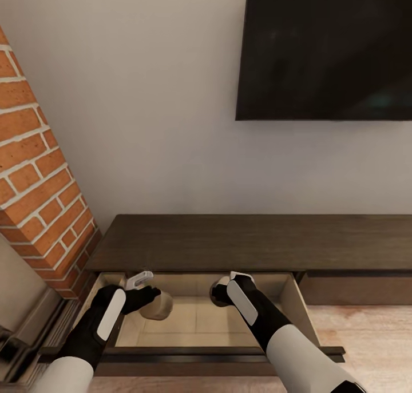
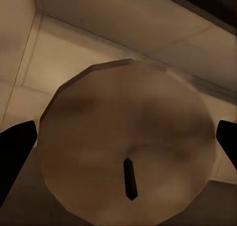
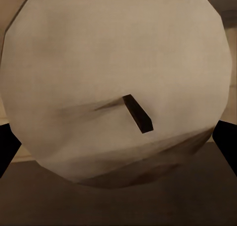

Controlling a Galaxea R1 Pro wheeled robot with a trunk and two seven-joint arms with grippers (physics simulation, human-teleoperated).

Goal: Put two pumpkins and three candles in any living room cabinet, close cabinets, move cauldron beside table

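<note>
Left tool (image 1: pixel 150 294): positioned inside the open drawer (image 1: pixel 197 318) of the cabinet (image 1: pixel 252 241), near the drawer's left side. Its two dark fingers (image 2: pixel 15 152) stand on either side of a candle (image 1: pixel 157 306) and are clamped on it. In the left wrist view the candle's (image 2: pixel 127 147) flat round top faces the camera, with a short dark wick (image 2: pixel 129 179) near its centre and the pale drawer floor and walls behind it.

Right tool (image 1: pixel 220 293): positioned inside the same drawer, toward its middle and close to the rear wall. In the right wrist view a second candle (image 3: pixel 116 83) sits between dark finger edges (image 3: pixel 7 147) at both sides of the frame, its wick (image 3: pixel 137 113) visible; the tool is clamped on this candle. In the head view this candle is partly hidden behind the right wrist.

Cabinet: long, low, dark brown, set against a pale wall. The drawer is pulled out toward the robot; its interior is pale beige. The cabinet top is bare wood grain.

Surroundings: a dark television screen (image 1: pixel 326 50) is mounted on the wall above the cabinet's right part. A red brick column (image 1: pixel 40 175) stands to the left of the cabinet. Light wooden floor (image 1: pixel 366 330) shows right of the drawer.
</note>
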